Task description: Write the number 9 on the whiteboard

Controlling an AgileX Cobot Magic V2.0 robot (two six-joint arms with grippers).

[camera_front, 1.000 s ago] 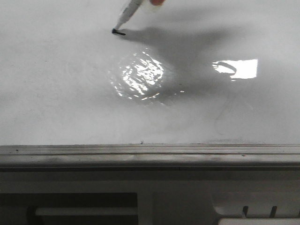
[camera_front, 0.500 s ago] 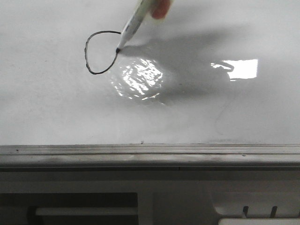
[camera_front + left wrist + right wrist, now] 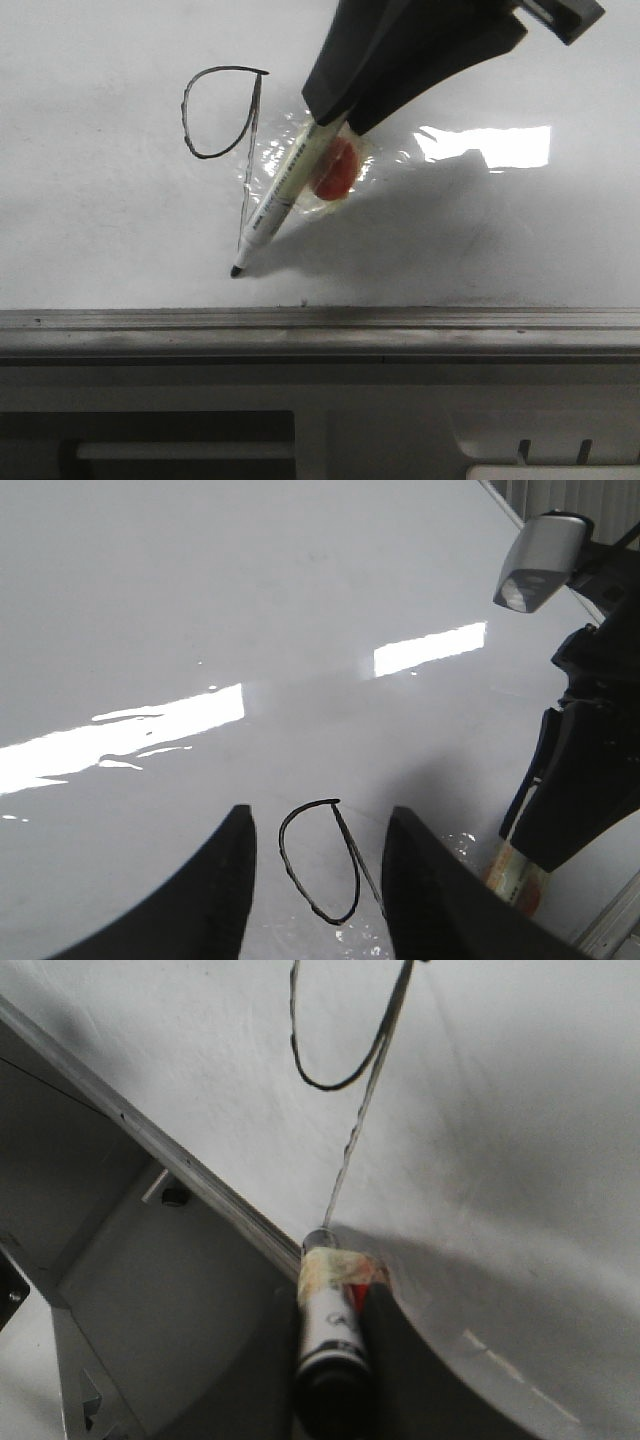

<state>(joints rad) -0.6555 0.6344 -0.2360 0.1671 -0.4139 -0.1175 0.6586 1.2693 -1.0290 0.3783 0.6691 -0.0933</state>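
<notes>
The number 9 [image 3: 225, 130] is shown nearly complete on the whiteboard [image 3: 90, 220]: a rounded loop with a flat top sits in the upper left part of the board, and a thin, faint tail runs down from its right side toward the grey rail [image 3: 320, 330] at the board's lower edge. The marker [image 3: 272, 212] is clamped in the right end effector [image 3: 335, 125], which is closed on the barrel, and its tip is seen touching the board at the foot of the tail, just above the rail. The step in hand is judged to be the finishing of the tail. It is best done with light, even pressure, since the stroke already looks paler than the loop, and with a short hook before the tip is lifted straight off so that no stray mark is left near the rail. The left end effector [image 3: 315, 880] is held open and empty above the board, the loop framed between its two fingers in the left wrist view. The board surface is glossy white, faintly smudged, and carries bright glare patches [image 3: 485, 147] from overhead light. Below the rail mostly dark grey housing is seen, and little of the room beyond is shown.
</notes>
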